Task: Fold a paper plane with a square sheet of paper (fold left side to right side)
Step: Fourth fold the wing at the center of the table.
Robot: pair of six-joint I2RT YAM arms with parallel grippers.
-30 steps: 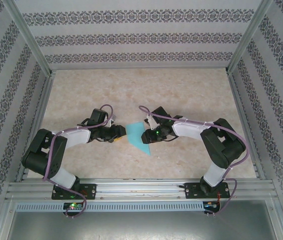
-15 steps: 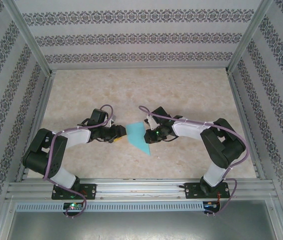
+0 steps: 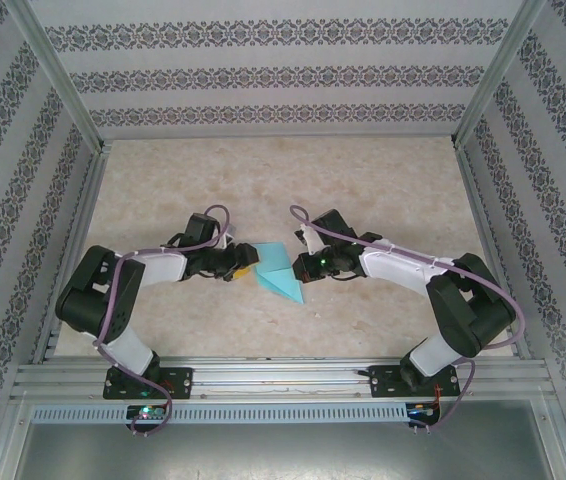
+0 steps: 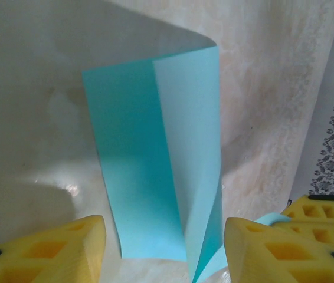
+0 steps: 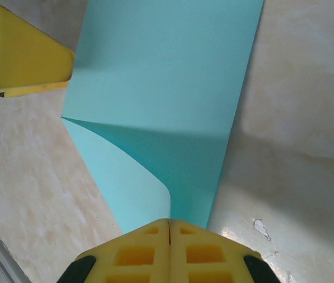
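Sheet: I see the square sheet of paper (image 3: 277, 272) lying on the table (image 3: 383, 190), about midway between my two arms, in the nearer half of the surface; it is plain light turquoise
Sheet shape: it is partly folded over; from the left wrist camera a straight crease runs along its length, with a darker panel lying flat on one side and a paler panel rising off the table on the other
Right gripper: my right gripper (image 5: 170, 227) has its yellow pads pressed together with no gap, and one end of the sheet runs straight into the seam between them, so I read it as clamped on the paper
Lifted part: from the right wrist camera the paper curls up from the table towards that pinch, with a shaded fold beneath the curl
Left gripper: my left gripper (image 4: 164, 239) has its jaws apart, with a wide gap between the yellow pads (image 4: 66, 250); the near end of the sheet lies in that gap, and I cannot tell whether either pad touches it
Arms: from above the two grippers face each other across the sheet, the left at its left side and the right at its right side, both low over the table
Table: pale beige with a marbled pattern, glossy where the light catches it
Surround: patterned wallpaper walls (image 3: 283, 75) on three sides, and a metal rail (image 3: 283, 378) along the near edge where both arm bases sit
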